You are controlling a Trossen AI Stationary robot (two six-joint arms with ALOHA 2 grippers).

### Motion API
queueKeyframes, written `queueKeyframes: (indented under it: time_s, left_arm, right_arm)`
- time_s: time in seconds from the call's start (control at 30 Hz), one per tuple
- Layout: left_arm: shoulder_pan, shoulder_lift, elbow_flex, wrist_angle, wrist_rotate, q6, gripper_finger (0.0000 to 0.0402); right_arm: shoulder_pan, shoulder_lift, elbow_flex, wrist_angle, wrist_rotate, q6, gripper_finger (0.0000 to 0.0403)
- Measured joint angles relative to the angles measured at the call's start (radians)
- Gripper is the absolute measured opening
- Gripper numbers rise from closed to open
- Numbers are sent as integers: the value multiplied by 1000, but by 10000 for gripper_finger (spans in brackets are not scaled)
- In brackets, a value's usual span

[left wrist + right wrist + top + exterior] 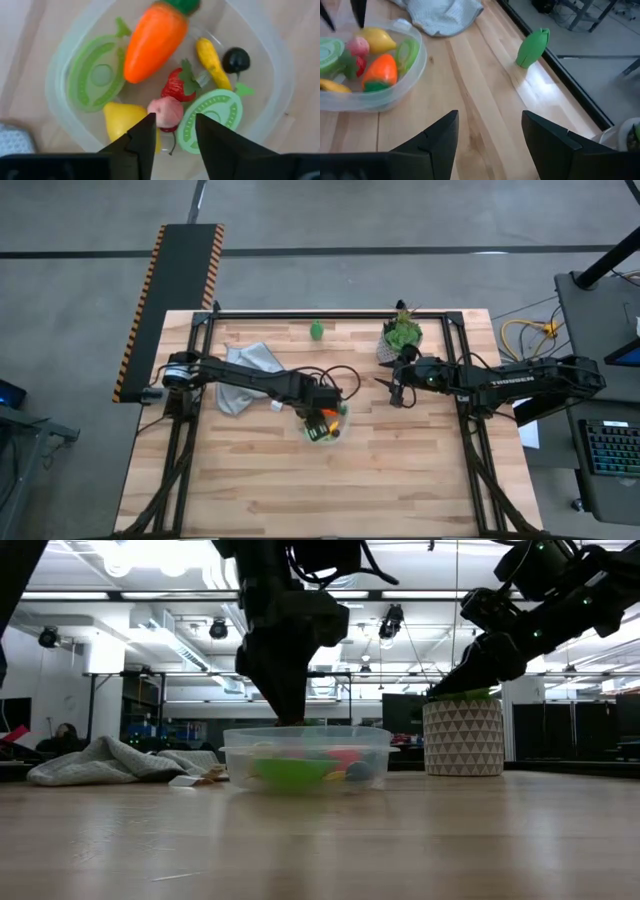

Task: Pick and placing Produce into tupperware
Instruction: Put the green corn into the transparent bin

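The left gripper (174,131) is held above the tupperware (343,432) with fingers parted and empty; the right gripper (490,132), fingers wide, is aimed toward the green pepper (532,47).

One marking is legible: the brand name "TROSSEN" in white capital letters, printed along the forearm of the right arm (510,379) in the high view. No other text, label, number or sign can be read in any view.
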Motion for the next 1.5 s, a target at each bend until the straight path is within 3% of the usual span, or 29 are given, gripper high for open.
queueKeyframes:
  time_s: [0.1,0.23,0.5,0.57,0.8,0.97,1.17,1.5]
  left_arm:
    - [0,0,-1,9,27,25,144]
    - [2,-3,5,4,-21,160,155]
    - [29,-71,27,32,-285,494,157]
    - [38,-100,27,56,-349,517,163]
    - [74,-255,4,222,-533,687,219]
    - [74,-374,-1,353,-756,778,243]
    - [121,-443,-32,559,-766,771,244]
    - [295,-441,-229,874,-765,878,244]
  right_arm:
    - [0,0,4,2,0,5,210]
    - [0,0,6,2,0,10,210]
    - [0,0,6,2,0,109,210]
    - [0,0,7,4,0,124,210]
    - [0,-1,7,26,-1,147,210]
    - [0,-1,7,26,-4,149,210]
    - [0,-1,7,45,-3,135,210]
    - [0,-2,7,53,0,99,210]
